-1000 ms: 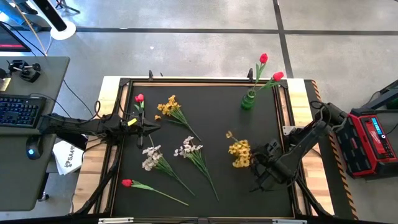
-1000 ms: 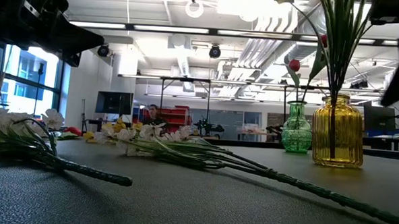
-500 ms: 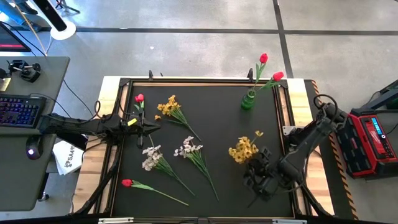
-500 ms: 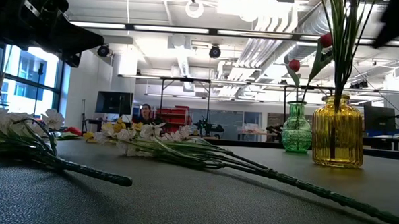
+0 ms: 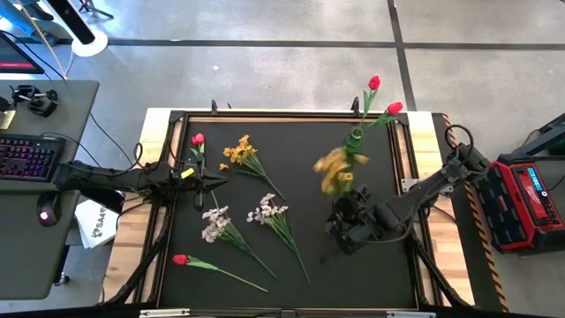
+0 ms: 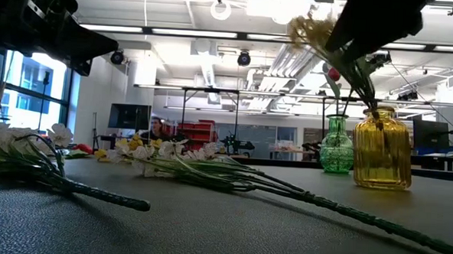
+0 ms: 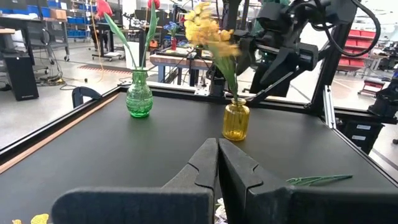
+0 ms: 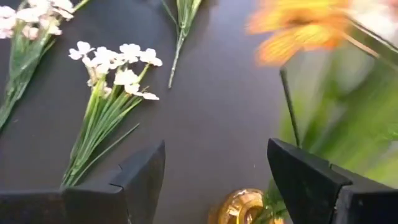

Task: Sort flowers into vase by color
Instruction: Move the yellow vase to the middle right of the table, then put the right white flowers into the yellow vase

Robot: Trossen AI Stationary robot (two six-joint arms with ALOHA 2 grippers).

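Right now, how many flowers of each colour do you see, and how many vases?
Red flowers: 4, two in the green vase, two lying on the table
Yellow flowers: 2
White flowers: 2
Vases: 2, green and yellow
Total: 8 flowers, 2 vases

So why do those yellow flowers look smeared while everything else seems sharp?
Motion blur: in the high view the yellow flowers are a streak above the right claw; in the right wrist view they are an orange-yellow smear, while the white flowers on the table stay crisp.

Black table (image 5: 300,177) — flowers (image 5: 278,221), perhaps two vases (image 7: 236,121)
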